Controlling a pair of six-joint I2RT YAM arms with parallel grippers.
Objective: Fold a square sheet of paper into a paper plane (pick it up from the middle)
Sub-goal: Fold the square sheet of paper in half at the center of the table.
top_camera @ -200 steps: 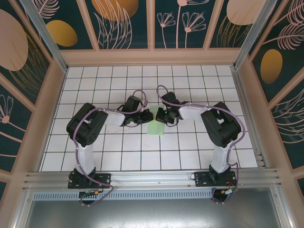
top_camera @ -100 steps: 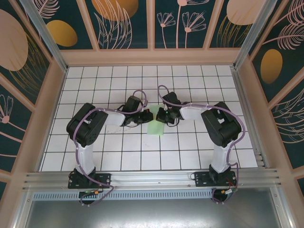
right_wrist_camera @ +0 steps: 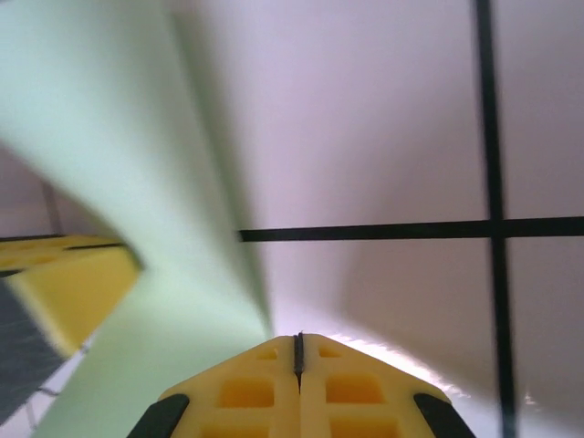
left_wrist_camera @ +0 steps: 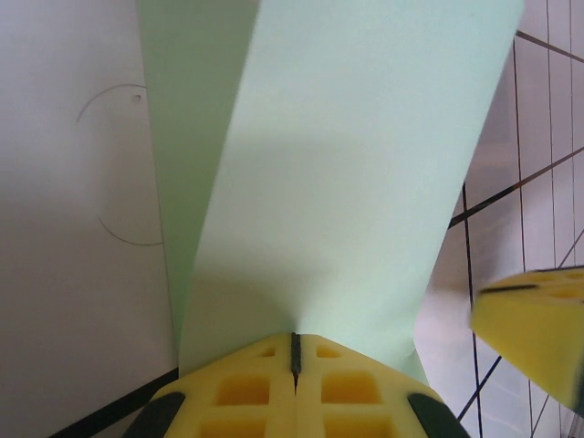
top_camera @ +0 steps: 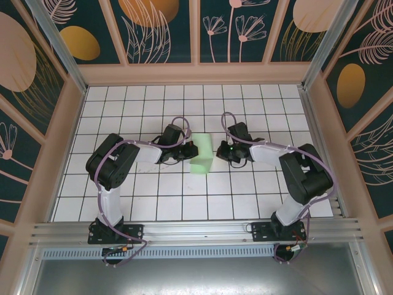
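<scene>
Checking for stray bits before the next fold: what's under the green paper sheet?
White gridded table shows around the square sheet of paper, with bare tile beside its lifted edge in the left wrist view. Anything directly beneath the sheet is covered.

Right gripper (right_wrist_camera: 297, 351) at bottom, yellow jaws pressed together. Pale green sheet of paper (right_wrist_camera: 109, 137) curves down left side, ending just beside jaws. Left gripper (right_wrist_camera: 64, 283) at left edge, yellow. White bench (right_wrist_camera: 383, 137), black lines.

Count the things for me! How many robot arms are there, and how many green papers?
Robot arms: 2, the left arm and the right arm
Green paper: 1
Total: 3
</scene>
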